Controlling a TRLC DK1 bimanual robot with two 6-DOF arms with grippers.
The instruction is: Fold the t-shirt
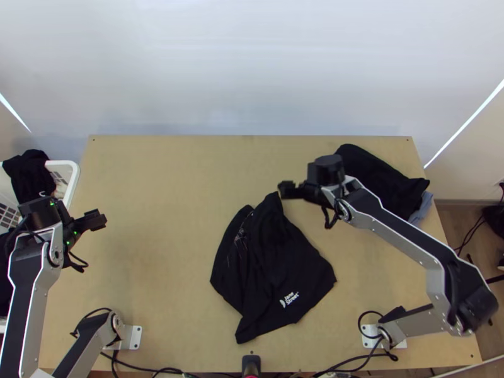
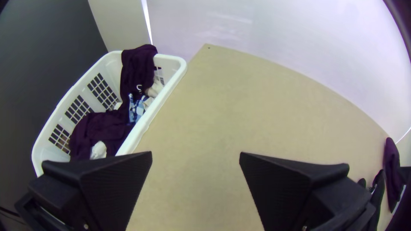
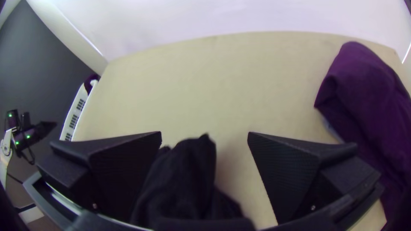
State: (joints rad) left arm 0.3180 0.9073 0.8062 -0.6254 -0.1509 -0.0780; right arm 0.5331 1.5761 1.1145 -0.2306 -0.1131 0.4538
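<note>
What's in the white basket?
White basket: dark cloth draped over the rim, more dark fabric bunched inside, a blue-and-white patterned piece, some white cloth. Whatever lies beneath them is covered, can't tell.

Light wooden table (image 1: 157, 264): black T-shirt (image 1: 277, 271), crumpled, centre toward 5 o'clock; dark clothing (image 1: 378, 179) over blue cloth (image 1: 423, 206), 2 o'clock.

The top view is bright and evenly lit, with the pale wall (image 1: 252, 69) glowing at 12 o'clock, thin slivers of light (image 1: 12, 112) between 9 and 10 and between 2 and 3, and a faint, soft shadow on the table (image 1: 164, 189) toward 8. Both wrist views bow the table's far edge; the left one darkens toward 10 and at the 2 o'clock corner.
</note>
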